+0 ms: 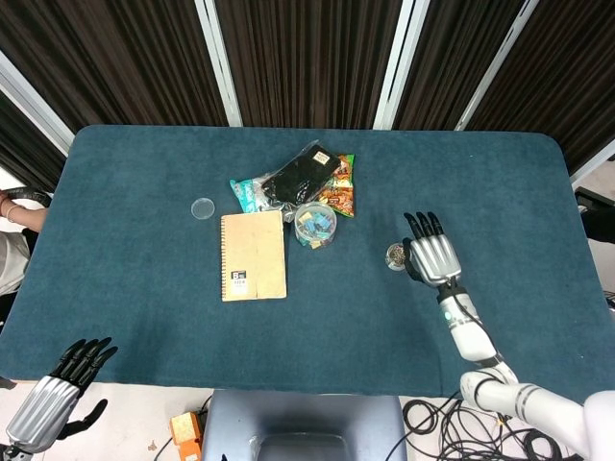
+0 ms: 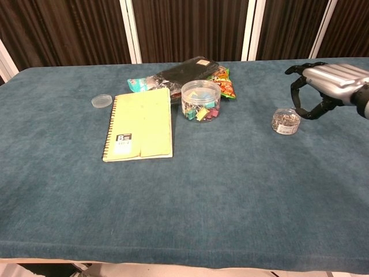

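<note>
- Small clear tub [image 2: 286,121] of what look like metal pins or clips: stands upright and lidless on the blue table [image 2: 230,190], right of centre, well apart from the other goods. It shows in the head view too [image 1: 395,254].
- Right hand [image 2: 323,86]: your hand hangs above and just beside the tub, on its far right side; fingers apart and curved, holding nothing, no contact with the tub that I can see.
- Left hand [image 1: 58,399]: off the near left edge of the table, fingers loosely apart, holding nothing.
- Clear jar of coloured binder clips [image 2: 200,100]: upright, mid-table, lidless.
- Round clear lid [image 2: 101,101]: flat on the cloth, left of the spiral notebook [image 2: 140,125].
- Snack packets and black pouch [image 2: 184,73]: heaped behind the jar.
- Risk, as I judge it: the tub is light and open. If you come down off-centre, a fingertip may catch the rim, tip it and scatter the contents.
- Risk: squeezing hard could make the thin wall slip out sideways.
</note>
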Controlling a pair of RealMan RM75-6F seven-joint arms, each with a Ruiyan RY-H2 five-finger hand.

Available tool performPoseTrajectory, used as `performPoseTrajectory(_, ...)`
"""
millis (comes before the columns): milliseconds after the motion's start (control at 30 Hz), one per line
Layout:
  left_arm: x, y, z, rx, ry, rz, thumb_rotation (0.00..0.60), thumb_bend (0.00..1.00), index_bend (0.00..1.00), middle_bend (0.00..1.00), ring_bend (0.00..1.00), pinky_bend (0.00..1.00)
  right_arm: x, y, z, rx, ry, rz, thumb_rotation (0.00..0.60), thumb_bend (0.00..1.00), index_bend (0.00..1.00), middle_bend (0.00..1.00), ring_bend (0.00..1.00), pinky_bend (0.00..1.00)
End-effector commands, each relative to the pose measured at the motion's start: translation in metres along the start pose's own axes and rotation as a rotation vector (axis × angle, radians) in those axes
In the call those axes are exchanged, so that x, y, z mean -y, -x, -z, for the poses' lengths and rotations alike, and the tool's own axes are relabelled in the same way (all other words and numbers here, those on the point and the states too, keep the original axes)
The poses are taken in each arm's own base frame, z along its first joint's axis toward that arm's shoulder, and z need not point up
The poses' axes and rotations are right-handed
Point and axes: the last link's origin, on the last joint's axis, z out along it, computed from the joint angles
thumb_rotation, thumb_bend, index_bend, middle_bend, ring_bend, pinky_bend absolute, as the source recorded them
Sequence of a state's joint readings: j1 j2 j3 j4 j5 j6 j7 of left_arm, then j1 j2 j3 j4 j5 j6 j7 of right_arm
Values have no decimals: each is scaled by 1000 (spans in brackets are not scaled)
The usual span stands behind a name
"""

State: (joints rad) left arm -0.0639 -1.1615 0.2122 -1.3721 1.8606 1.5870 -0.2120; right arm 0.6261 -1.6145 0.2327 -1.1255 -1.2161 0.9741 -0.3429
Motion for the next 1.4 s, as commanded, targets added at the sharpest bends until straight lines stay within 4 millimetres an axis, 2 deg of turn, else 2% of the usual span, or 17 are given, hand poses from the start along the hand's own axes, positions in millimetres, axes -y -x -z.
performPoseTrajectory(33,0,0,-1,1,-3,-1,600,376,0,0,0,0,5,1,-13,18,23,19,600,358,797,55,0,0)
performPoseTrajectory(233,2,0,-1,6,-12,0,600,376,0,0,0,0,3,12,-16,50,39,33,600,358,760,56,0,0)
performPoseTrajectory(367,3,0,-1,7,-13,2,600,376,0,0,0,0,2,16,-16,75,36,49,600,358,617,56,0,0)
performPoseTrajectory(567,3,-1,-2,4,-11,6,600,376,0,0,0,0,-2,13,-12,72,33,53,600,358,507,52,0,0)
performPoseTrajectory(933,0,-1,-3,2,7,7,600,375,0,0,0,0,-10,-6,4,30,27,49,600,358,476,47,0,0)
performPoseTrajectory(1033,-3,-2,-3,-2,14,9,600,374,0,0,0,0,-12,-12,14,13,24,18,600,359,464,42,0,0)
performPoseTrajectory(1100,-3,-3,-1,-17,14,7,600,375,0,0,0,0,-16,-17,33,-11,6,3,600,359,439,33,0,0)
performPoseTrajectory(1133,-3,-4,0,-29,11,5,600,375,0,0,0,0,-19,-19,46,-23,-3,-3,600,358,391,19,0,0)
performPoseTrajectory(1233,0,-7,3,-79,-12,-3,600,376,0,0,0,0,-38,-20,106,-34,9,-16,600,358,201,0,0,0)
performPoseTrajectory(1267,2,-8,3,-105,-28,-15,600,377,0,0,0,0,-47,-20,133,-32,35,-22,600,358,113,0,0,0)
performPoseTrajectory(1333,4,-9,3,-145,-47,-39,600,380,0,0,0,0,-64,-17,178,-44,93,-36,600,358,27,0,0,0)
performPoseTrajectory(1400,4,-9,3,-161,-54,-48,600,381,0,0,0,0,-77,-12,208,-49,134,-30,600,358,0,0,0,0)
